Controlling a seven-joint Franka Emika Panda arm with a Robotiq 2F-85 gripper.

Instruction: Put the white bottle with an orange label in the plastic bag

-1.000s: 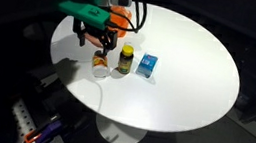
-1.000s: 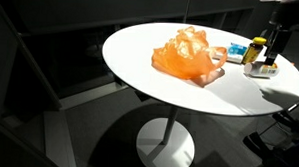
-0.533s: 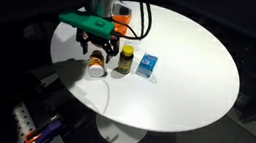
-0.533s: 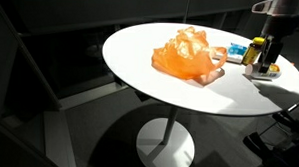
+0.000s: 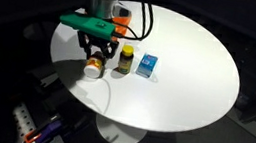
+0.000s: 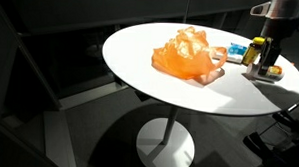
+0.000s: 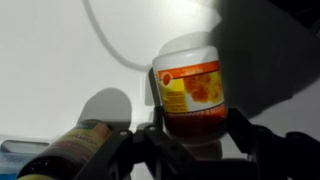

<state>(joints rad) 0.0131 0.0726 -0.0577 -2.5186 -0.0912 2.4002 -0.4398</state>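
Observation:
The white bottle with an orange label [image 7: 190, 88] fills the middle of the wrist view, its white cap pointing away. My gripper [image 7: 190, 135] is closing on the bottle, a dark finger [image 7: 155, 135] on each side of the labelled body. In both exterior views the gripper [image 5: 95, 55] [image 6: 262, 63] stands low over the white table, with the bottle [image 5: 92, 69] [image 6: 269, 71] at its tips. The plastic bag [image 6: 191, 53], orange and crumpled, sits mid-table, apart from the gripper; in an exterior view the arm hides most of the bag [image 5: 123, 20].
A dark bottle with a yellow lid [image 5: 125, 58] [image 6: 256, 49] stands right beside the gripper, and a small blue box [image 5: 147, 66] [image 6: 237, 51] lies beyond it. The round white table [image 5: 187, 80] has its edge close to the gripper. A cable's shadow crosses the tabletop.
The gripper came down over the bottle and began to close its fingers on it; a second ago it hung open above.

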